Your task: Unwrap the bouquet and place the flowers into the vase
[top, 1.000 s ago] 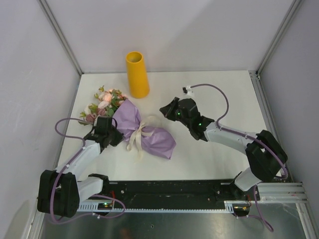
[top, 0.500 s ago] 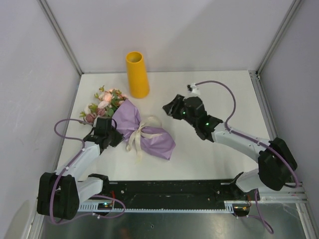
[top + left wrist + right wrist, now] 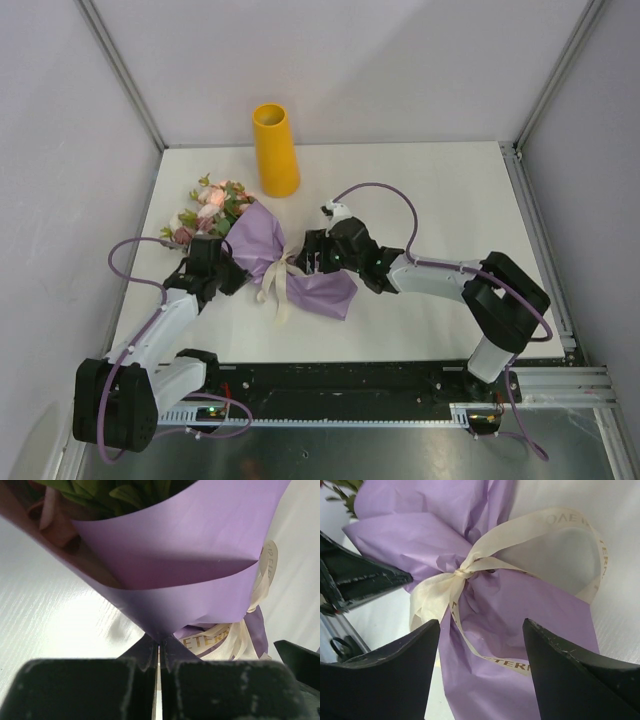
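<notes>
The bouquet [image 3: 262,243] lies on the table in lilac paper, its flowers [image 3: 210,203] pointing to the back left. A cream ribbon [image 3: 279,271] is tied in a bow round its middle. My left gripper [image 3: 226,270] is shut on the paper's left edge [image 3: 160,639], the pinch showing in the left wrist view below the paper cone [image 3: 190,570]. My right gripper [image 3: 306,256] is open just right of the bow. In its own view the fingertips straddle the paper [image 3: 485,615] below the ribbon knot [image 3: 462,573]. The yellow vase [image 3: 275,150] stands upright behind the bouquet.
White walls and metal posts close in the table on three sides. The right arm's purple cable [image 3: 375,190] arches over the table's middle. The left gripper's black body [image 3: 360,580] shows at the left of the right wrist view.
My right arm has swung left from mid-table to the bouquet's bow, and its jaws have gone from shut to open. The left gripper has kept its hold and place.
</notes>
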Available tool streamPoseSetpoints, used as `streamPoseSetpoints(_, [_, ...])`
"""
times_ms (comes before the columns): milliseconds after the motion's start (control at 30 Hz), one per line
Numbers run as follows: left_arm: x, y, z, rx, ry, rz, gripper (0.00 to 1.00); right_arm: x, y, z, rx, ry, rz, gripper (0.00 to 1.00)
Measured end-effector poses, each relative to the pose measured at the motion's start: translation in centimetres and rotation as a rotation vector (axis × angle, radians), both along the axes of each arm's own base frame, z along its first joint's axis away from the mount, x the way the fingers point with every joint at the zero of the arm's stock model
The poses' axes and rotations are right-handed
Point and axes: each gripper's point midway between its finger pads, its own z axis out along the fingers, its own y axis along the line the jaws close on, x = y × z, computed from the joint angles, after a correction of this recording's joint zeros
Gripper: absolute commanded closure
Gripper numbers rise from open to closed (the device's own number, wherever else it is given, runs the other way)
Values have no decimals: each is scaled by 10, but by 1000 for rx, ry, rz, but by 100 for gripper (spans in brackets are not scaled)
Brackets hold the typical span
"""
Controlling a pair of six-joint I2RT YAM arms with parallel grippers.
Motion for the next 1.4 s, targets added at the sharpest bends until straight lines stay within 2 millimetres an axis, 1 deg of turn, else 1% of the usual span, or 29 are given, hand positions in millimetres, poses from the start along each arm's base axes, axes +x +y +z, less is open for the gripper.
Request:
streamPoseSetpoints(100, [-1, -1, -1, 0, 4, -16, 100, -5, 4, -8, -43, -40, 69, 27])
streamPoseSetpoints(167, [-2, -2, -2, 1, 9, -26, 100, -8, 5, -12, -69, -66, 110, 30])
streamPoseSetpoints(400, [-3, -2, -7, 9, 27, -34, 100, -15, 8, -23, -133, -127, 195, 46])
streamPoseSetpoints(533, [-3, -2, -7, 10, 27, -35, 100, -17, 8, -25, -167, -156, 205, 52])
streamPoseSetpoints(667, [-3, -1, -7, 12, 27, -35, 100, -22, 9, -28, -212, -194, 209, 68])
streamPoseSetpoints(733, [-3, -1, -7, 12, 27, -35, 100, -22, 8, -30, -240, -213, 200, 78])
streamPoseSetpoints(767, [-3, -1, -7, 12, 28, -35, 100, -22, 7, -31, -258, -224, 191, 87])
streamPoseSetpoints(800, [-3, -1, -7, 12, 28, -34, 100, -21, 6, -32, -276, -237, 182, 94])
streamPoseSetpoints(833, [-3, -1, -7, 13, 28, -34, 100, -21, 4, -32, -294, -250, 172, 97])
streamPoseSetpoints(900, [-3, -1, -7, 13, 27, -34, 100, -20, 2, -32, -321, -272, 152, 99])
streamPoseSetpoints(1000, [-3, -1, -7, 15, 26, -31, 100, -18, -3, -26, -345, -297, 118, 100])
streamPoseSetpoints(1267, [-4, 1, -7, 20, 30, -27, 100, -11, -17, 7, -347, -353, 24, 100])
streamPoseSetpoints(1333, [-4, 1, -7, 20, 31, -27, 100, -9, -20, 11, -350, -362, 0, 100])
streamPoseSetpoints(1400, [-4, 1, -8, 21, 31, -26, 100, -8, -23, 11, -359, -361, -22, 100])
